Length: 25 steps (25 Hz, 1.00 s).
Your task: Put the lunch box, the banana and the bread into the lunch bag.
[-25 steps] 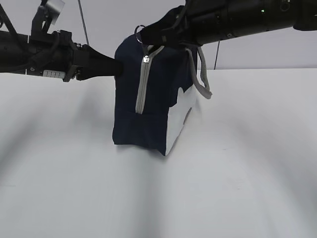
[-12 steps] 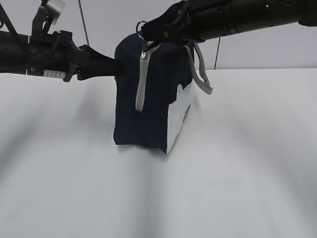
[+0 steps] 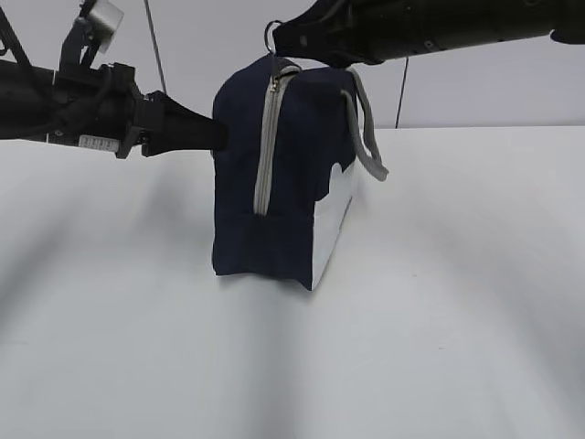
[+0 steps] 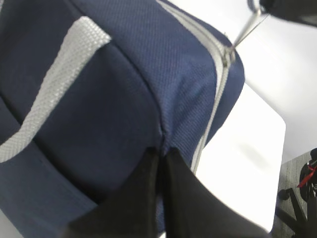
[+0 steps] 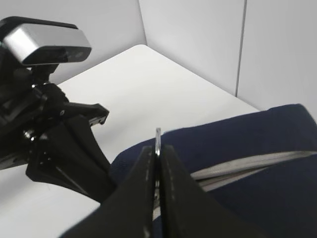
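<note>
The navy lunch bag [image 3: 292, 174] stands upright on the white table, its grey zipper [image 3: 265, 146] running down the near end and a grey strap handle [image 3: 366, 137] hanging on the right. My left gripper [image 3: 218, 135] is shut on the bag's fabric at its upper left edge; it shows pinching the seam in the left wrist view [image 4: 162, 152]. My right gripper [image 3: 274, 37] is shut on the zipper's ring pull [image 5: 158, 139] at the bag's top. The ring pull also shows in the left wrist view [image 4: 250, 22]. The lunch box, banana and bread are out of view.
The white table [image 3: 439, 320] stretches around the bag. A pale wall stands behind. The left arm with its wrist camera [image 5: 47, 42] shows in the right wrist view.
My right gripper has lifted the ring pull up to the bag's top corner. The bag has straightened and stands taller. The left gripper keeps its hold.
</note>
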{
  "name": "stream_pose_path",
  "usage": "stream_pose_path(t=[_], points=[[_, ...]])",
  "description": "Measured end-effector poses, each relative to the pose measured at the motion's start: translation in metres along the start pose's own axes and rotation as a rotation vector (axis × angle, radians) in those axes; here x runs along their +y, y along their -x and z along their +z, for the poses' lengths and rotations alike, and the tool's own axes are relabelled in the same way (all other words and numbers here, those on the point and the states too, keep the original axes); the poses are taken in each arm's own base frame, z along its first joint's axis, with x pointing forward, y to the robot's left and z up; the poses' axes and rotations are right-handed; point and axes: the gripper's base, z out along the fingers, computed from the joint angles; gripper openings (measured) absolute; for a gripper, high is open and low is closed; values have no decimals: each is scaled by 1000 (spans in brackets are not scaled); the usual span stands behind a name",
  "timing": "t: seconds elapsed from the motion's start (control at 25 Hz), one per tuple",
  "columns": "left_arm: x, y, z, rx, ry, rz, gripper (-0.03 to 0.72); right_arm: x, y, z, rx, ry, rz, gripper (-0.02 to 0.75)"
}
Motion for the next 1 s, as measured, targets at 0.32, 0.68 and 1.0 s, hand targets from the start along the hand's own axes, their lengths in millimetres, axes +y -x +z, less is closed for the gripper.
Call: stream_pose_path(t=[0.32,0.68,1.0], points=[[-1,-2,0,24,-6,10,3,-8,5,11,-16,-24,1,-16],[0,-4,0,47,-4,6,3,-26,9,16,-27,-28,46,-16],[0,-5,0,54,-2,3,3,-57,5,32,-22,-8,87,-16]])
